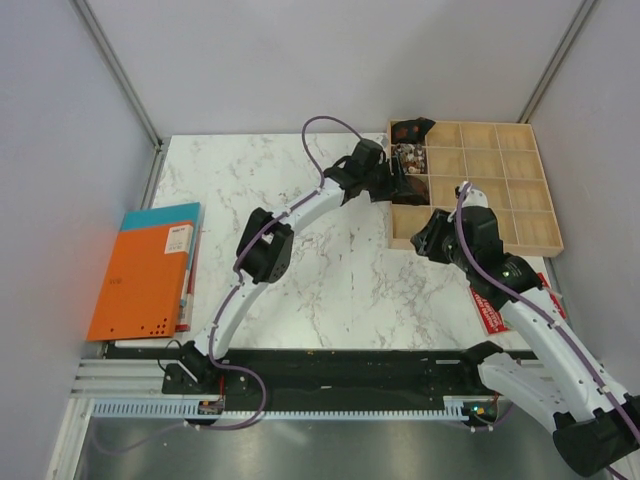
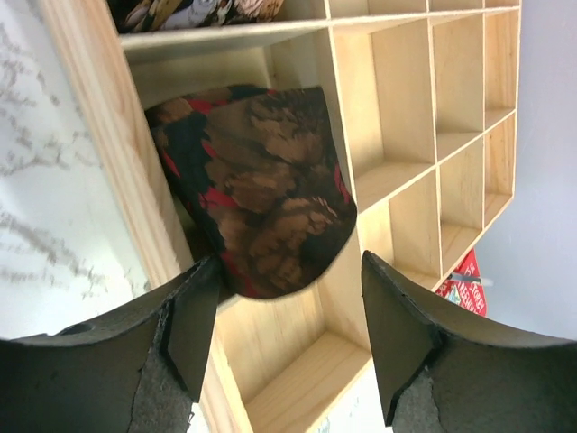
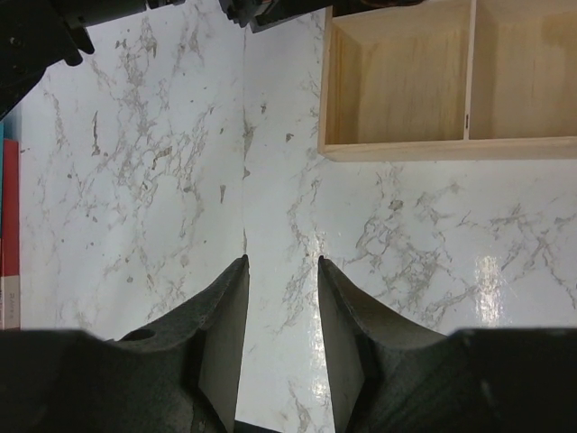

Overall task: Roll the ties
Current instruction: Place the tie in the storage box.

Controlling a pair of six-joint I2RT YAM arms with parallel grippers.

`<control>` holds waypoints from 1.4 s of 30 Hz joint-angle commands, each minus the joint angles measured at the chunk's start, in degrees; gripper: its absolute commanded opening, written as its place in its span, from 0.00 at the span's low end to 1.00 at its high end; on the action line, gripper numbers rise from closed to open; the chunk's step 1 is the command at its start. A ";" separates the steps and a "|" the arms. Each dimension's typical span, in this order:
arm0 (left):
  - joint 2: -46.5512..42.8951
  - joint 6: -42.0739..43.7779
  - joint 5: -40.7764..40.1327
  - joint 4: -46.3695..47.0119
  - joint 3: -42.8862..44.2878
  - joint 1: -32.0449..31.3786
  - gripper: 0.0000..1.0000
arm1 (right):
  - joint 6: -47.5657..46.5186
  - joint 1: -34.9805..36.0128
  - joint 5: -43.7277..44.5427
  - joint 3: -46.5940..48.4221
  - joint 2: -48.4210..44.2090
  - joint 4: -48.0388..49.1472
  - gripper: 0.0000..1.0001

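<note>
— Where's the tie?
— The brown-red tie (image 2: 261,180) is bundled in an edge compartment of the wooden tray (image 2: 90,135), with the left gripper (image 2: 290,262) spread around it.
— Handling?
— Probably soft and slippery, so pinch the bundle's sides. The right gripper (image 3: 281,262) is slightly parted and empty.

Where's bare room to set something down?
Bare marble between the orange book and left arm, and between that and the right arm. The wooden tray has empty right compartments. Crowded: its left column, with ties and left hand.

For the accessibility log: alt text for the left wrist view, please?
A brown, red and black tie sits in a compartment of the wooden tray, just ahead of the open left gripper. A second tie shows in the next compartment.
</note>
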 commanded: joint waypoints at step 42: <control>-81.56 16.34 -14.23 -4.74 -82.57 13.88 0.71 | 8.61 22.49 6.40 -2.81 16.05 18.94 0.57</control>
